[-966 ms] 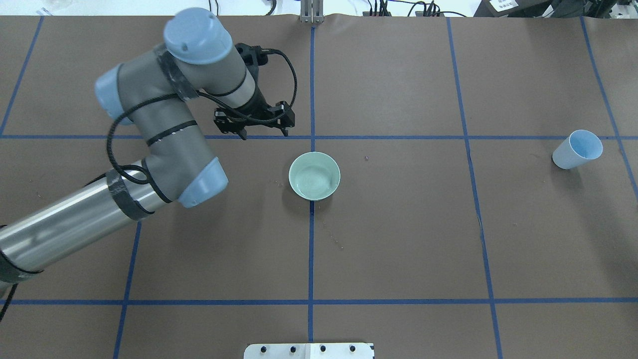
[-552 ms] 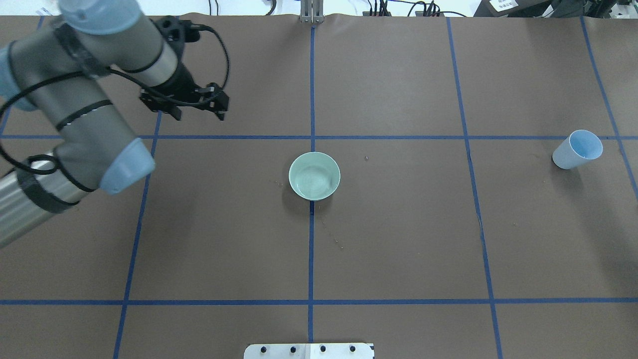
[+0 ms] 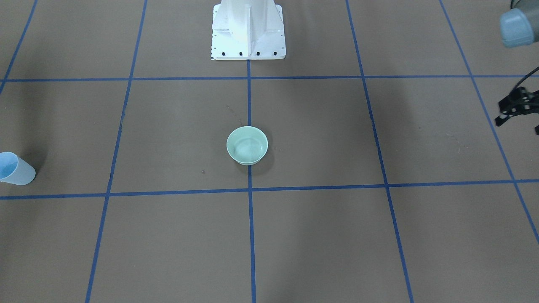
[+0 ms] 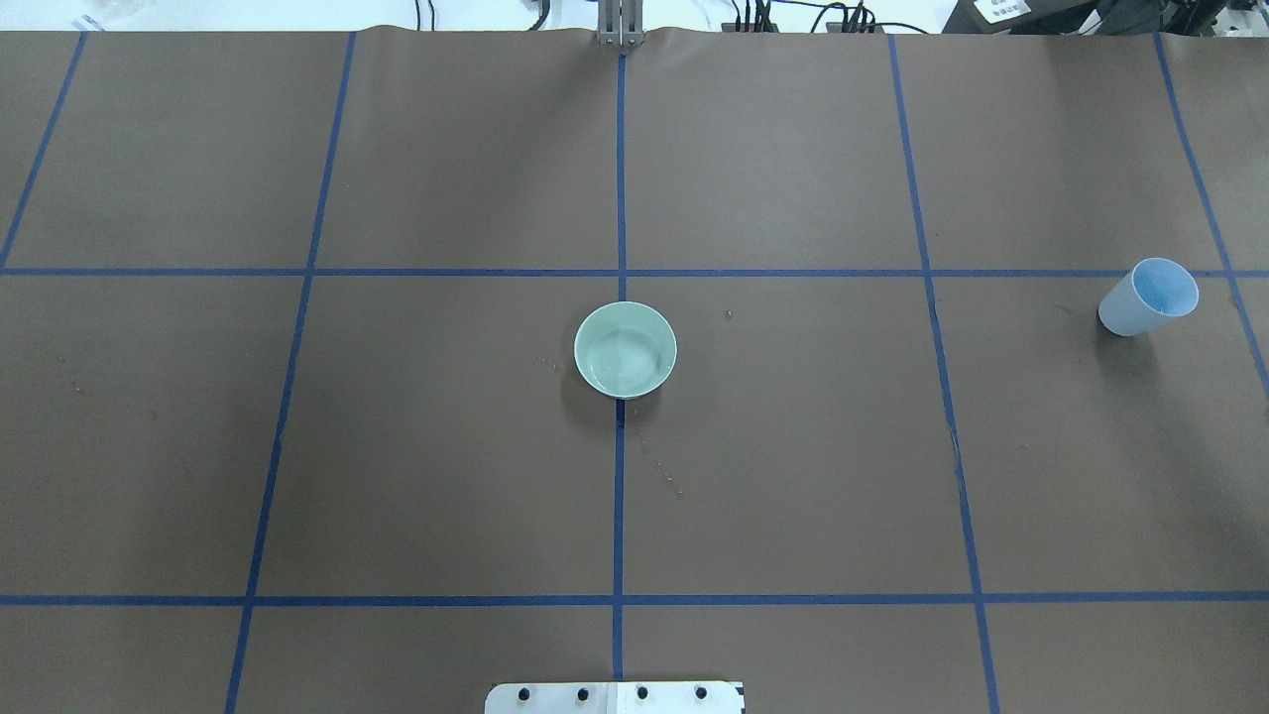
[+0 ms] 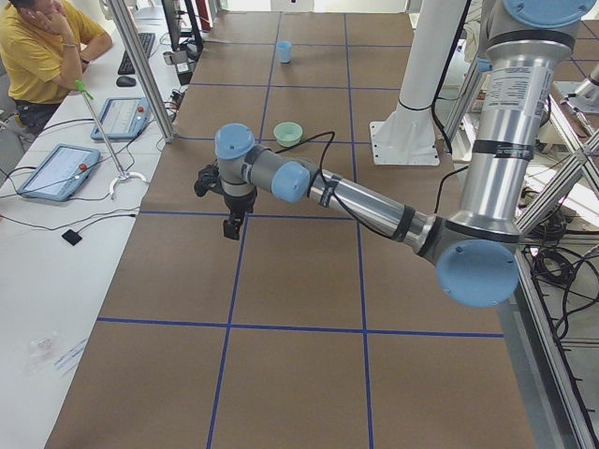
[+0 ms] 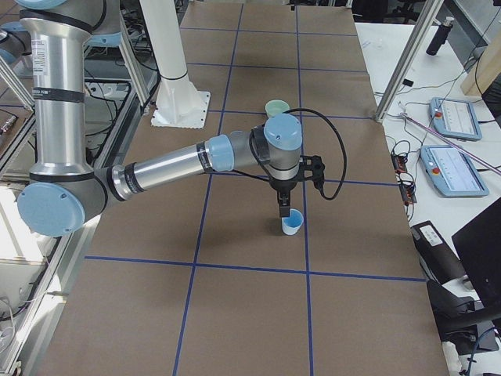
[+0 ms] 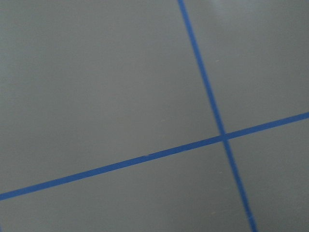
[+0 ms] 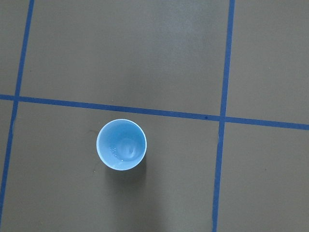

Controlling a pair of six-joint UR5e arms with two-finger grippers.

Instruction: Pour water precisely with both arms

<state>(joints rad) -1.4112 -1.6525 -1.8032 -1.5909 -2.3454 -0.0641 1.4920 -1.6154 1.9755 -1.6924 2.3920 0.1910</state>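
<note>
Cup [image 8: 102, 140] upright, mouth up, droplets [image 8: 115, 151] inside, bowl [image 4: 581, 337] holding faint water [image 4: 625, 359], left gripper [image 3: 518, 125] jaws spread, right gripper [image 6: 283, 211] above cup, jaws untellable.

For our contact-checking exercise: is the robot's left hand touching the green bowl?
Apart. The front-facing view shows the left hand at its right edge, with bare table between it and the green bowl.

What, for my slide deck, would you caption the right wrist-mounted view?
Looking straight down into the upright pale blue cup, droplets at its bottom, near blue tape lines on the brown table.
</note>
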